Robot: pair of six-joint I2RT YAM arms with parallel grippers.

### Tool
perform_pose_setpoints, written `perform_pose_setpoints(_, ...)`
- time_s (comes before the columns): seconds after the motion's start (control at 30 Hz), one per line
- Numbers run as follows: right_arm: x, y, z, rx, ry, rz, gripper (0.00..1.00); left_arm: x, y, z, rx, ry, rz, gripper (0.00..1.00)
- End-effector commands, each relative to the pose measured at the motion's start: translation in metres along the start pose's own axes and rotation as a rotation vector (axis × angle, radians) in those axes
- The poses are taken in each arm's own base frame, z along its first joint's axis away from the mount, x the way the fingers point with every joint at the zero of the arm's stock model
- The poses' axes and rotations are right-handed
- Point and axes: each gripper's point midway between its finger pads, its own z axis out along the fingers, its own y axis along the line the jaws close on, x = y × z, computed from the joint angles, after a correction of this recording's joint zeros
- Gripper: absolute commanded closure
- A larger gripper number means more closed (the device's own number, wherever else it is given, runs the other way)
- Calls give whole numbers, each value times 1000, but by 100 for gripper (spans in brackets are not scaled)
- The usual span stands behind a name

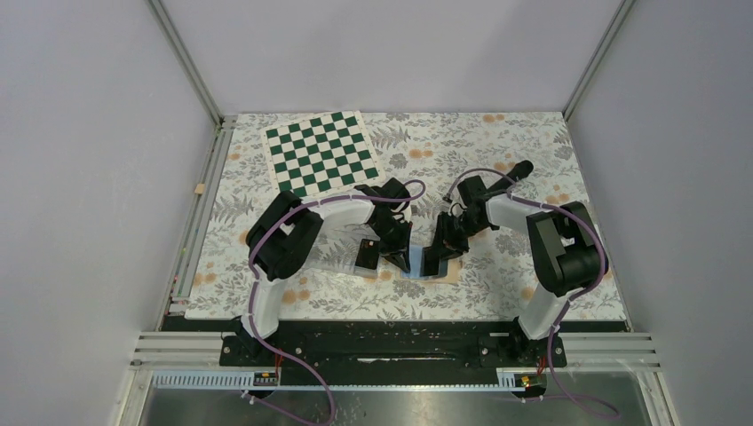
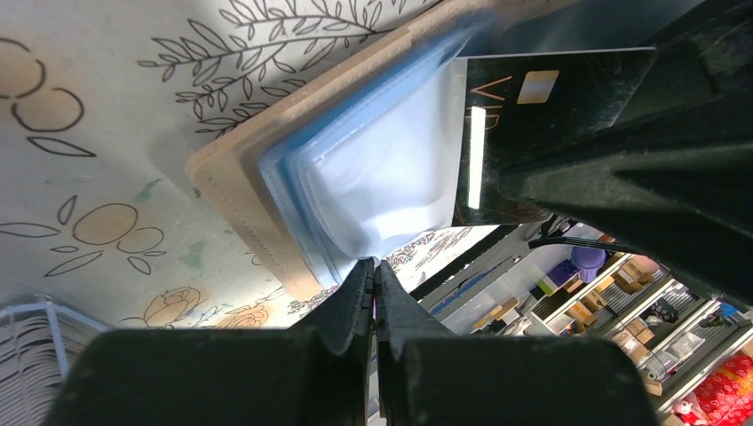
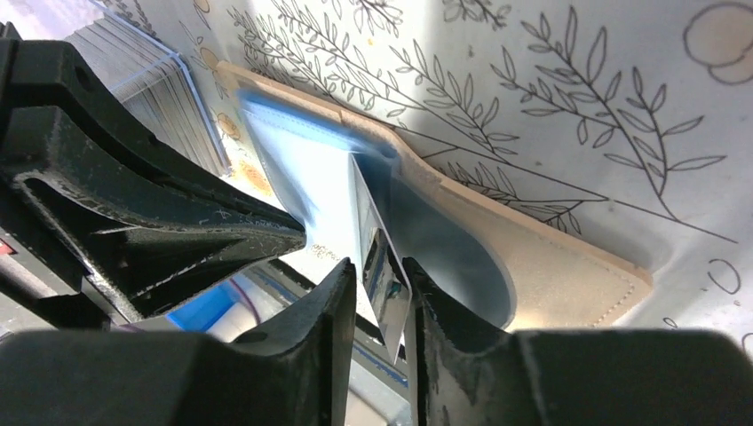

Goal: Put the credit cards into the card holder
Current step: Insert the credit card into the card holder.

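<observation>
- Left tool (image 2: pixel 373 266): shut, pinching the blue lining (image 2: pixel 382 169) of the tan folding card holder (image 2: pixel 235 191) lying on the floral counter (image 2: pixel 107 115).
- Right tool (image 3: pixel 380 273): jaws slightly apart around the thin black credit card (image 3: pixel 377 253), which stands at the lining.

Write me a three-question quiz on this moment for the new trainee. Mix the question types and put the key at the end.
1. True or false: the left gripper hangs open, clear of the card holder.
2. What sits between the fingers of the right gripper? A: a marker. B: a black credit card. C: a chess piece.
3. Fill in: the checkered board lies at the table's far ____ corner.

Key: 1 false, it is pinched shut on the edge of the holder's light blue lining. 2 B. 3 left.
</observation>
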Motion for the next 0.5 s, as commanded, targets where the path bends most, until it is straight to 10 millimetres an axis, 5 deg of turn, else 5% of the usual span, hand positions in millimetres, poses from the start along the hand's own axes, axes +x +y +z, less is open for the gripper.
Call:
perform_pose_setpoints(0.0,-2,-2,-4,100,10,-56,64,-3,21,14,-74,9,12,100)
perform_pose_setpoints(0.13,-2,-3,-6,140,11,-76,56,-8,21,6,-103,-25,21,100)
perform_pose_setpoints(0.3,-1,-2,-6,153,15,-86,48,-13,19,-3,-125,-56,28,88)
perform_pose_setpoints(0.47,1,-4,-5,170,32,-77,47,-15,19,-7,-137,-71,25,82)
